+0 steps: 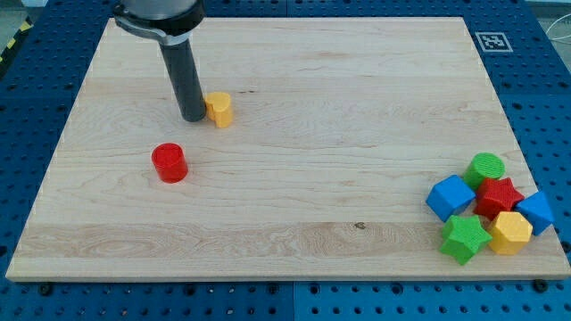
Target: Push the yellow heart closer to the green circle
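Observation:
The yellow heart (219,109) lies on the wooden board in the upper left part of the view. My tip (193,118) stands right against the heart's left side. The green circle (486,167) sits far off at the view's right, at the top of a cluster of blocks. The rod rises from the tip toward the view's top left.
A red cylinder (169,163) lies below and left of my tip. By the green circle lie a blue cube (450,197), a red star (498,197), another blue block (537,211), a yellow hexagon (510,232) and a green star (465,238). The board's right edge (526,152) is close to the cluster.

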Tool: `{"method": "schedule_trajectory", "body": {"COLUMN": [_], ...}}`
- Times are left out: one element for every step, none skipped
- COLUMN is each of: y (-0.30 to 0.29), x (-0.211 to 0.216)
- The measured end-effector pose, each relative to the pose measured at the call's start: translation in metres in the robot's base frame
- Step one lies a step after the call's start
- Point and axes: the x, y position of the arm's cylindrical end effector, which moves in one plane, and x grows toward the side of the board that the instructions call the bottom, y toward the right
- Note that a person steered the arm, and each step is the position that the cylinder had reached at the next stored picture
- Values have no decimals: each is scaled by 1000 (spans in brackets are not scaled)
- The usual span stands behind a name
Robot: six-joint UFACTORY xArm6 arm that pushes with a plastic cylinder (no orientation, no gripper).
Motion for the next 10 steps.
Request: {"method": "schedule_trajectory", "body": {"y": [1, 7, 9, 11, 24, 49, 75, 101, 127, 149], "x": [-16, -25, -20, 1, 16, 23, 26, 30, 33, 45]}}
